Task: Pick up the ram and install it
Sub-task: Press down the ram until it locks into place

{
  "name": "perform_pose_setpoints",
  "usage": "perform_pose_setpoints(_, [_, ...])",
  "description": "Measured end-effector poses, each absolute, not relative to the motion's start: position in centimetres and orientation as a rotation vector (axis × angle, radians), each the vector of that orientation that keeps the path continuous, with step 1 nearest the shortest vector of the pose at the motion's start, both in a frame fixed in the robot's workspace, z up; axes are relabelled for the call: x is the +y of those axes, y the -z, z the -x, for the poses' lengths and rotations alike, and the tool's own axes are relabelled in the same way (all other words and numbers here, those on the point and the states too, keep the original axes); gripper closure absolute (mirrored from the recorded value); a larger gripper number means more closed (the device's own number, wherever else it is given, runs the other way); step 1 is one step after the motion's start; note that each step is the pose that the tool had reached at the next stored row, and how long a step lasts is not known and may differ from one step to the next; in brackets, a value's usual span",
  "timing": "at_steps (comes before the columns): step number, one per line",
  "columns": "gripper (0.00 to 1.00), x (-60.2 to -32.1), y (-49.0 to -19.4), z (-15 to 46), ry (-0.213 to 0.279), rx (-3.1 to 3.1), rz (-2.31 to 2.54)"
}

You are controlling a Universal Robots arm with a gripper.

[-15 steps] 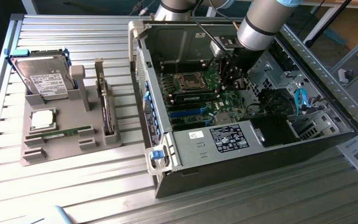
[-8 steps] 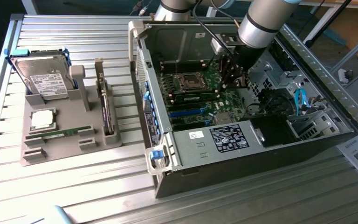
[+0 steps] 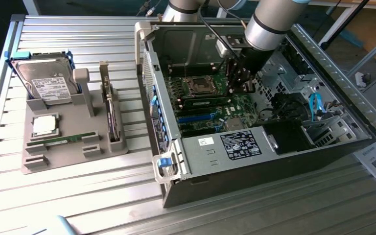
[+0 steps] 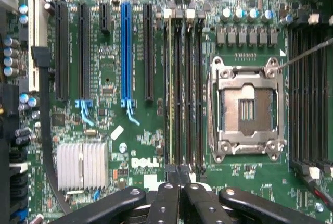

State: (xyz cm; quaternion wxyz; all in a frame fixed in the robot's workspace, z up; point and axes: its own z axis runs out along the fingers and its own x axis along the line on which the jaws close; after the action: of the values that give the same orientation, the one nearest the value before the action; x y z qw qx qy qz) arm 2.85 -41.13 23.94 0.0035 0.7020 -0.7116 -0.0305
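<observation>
A ram stick [image 3: 64, 141], thin and green, stands on its long edge in the grey holder [image 3: 57, 161] on the exterior view's left. Inside the open computer case [image 3: 253, 147], my gripper [image 3: 240, 84] hangs low over the motherboard [image 4: 135, 130], beside the empty processor socket [image 4: 247, 110]. In the wrist view the gripper [image 4: 181, 176] is shut, its black fingers [image 4: 165, 198] pressed together with nothing visible between them, their tips over one end of the black memory slots [image 4: 188, 88]. A thin green board edge [image 4: 169, 88] stands in the slot nearest the blue expansion slot [image 4: 126, 52]; it looks like a seated ram stick [image 3: 204, 104].
The holder also carries a hard drive [image 3: 44, 85], a square silver processor [image 3: 44, 125] and an upright expansion card [image 3: 111, 115]. A power supply [image 3: 240, 144], blue cables [image 3: 315, 105] and the case walls leave open space around the gripper. A silver heatsink [image 4: 82, 165] sits on the motherboard.
</observation>
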Motion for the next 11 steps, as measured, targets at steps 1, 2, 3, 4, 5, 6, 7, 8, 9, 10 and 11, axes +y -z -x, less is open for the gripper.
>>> perform_pose_setpoints(1, [0.9,-41.1,-23.9,-2.4,0.096,-2.23,-2.2])
perform_pose_setpoints(2, [0.9,-41.1,-23.9,-2.0,0.096,-2.231,-2.2])
perform_pose_setpoints(3, [0.9,-41.1,-23.9,-1.5,0.096,-2.231,-2.2])
perform_pose_setpoints(4, [0.9,-41.1,-23.9,-1.0,0.096,-2.23,-2.201])
perform_pose_setpoints(5, [0.9,-41.1,-23.9,-0.7,0.096,-2.23,-2.2])
perform_pose_setpoints(6, [0.9,-41.1,-23.9,-0.5,0.096,-2.231,-2.2])
perform_pose_setpoints(7, [0.9,-41.1,-23.9,-0.2,0.096,-2.231,-2.2])
perform_pose_setpoints(8, [0.9,-41.1,-23.9,0.1,0.096,-2.23,-2.2])
perform_pose_setpoints(9, [0.9,-41.1,-23.9,0.4,0.096,-2.23,-2.2])
perform_pose_setpoints(10, [0.9,-41.1,-23.9,0.7,0.096,-2.23,-2.2])
perform_pose_setpoints(11, [0.9,-41.1,-23.9,1.0,0.096,-2.23,-2.2])
